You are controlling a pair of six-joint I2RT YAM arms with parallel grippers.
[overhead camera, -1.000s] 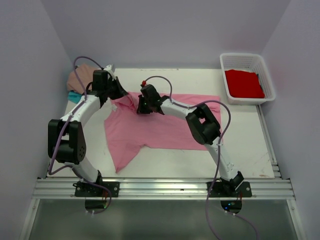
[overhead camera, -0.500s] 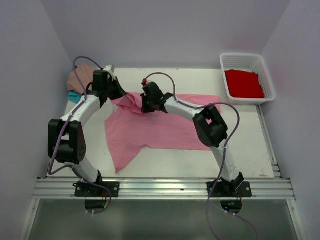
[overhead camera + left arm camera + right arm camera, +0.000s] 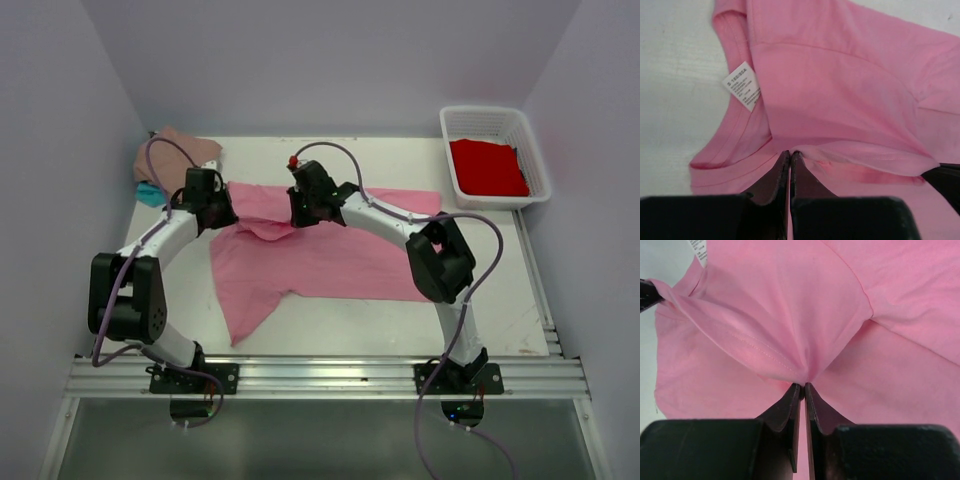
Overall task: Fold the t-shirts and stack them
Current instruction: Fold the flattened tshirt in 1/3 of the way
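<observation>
The bright pink t-shirt (image 3: 330, 255) lies spread on the white table, its top edge lifted and folded toward the front. My left gripper (image 3: 222, 215) is shut on the shirt's hem by the collar; the left wrist view shows the pinch (image 3: 790, 152) and a white label (image 3: 741, 86). My right gripper (image 3: 303, 213) is shut on the same folded edge, seen in the right wrist view (image 3: 803, 385). The tan-pink t-shirt (image 3: 180, 145) and a bit of the teal t-shirt (image 3: 150, 192) lie at the back left. The red t-shirt (image 3: 487, 166) lies in the basket.
The white lattice basket (image 3: 540, 160) stands at the back right corner. The pink shirt's sleeve (image 3: 245, 312) trails toward the front left. Grey walls close in the table on three sides.
The left gripper has moved toward the front with the pink shirt's top edge, folding it over the body. The tan-pink shirt at the back left is now uncovered.
</observation>
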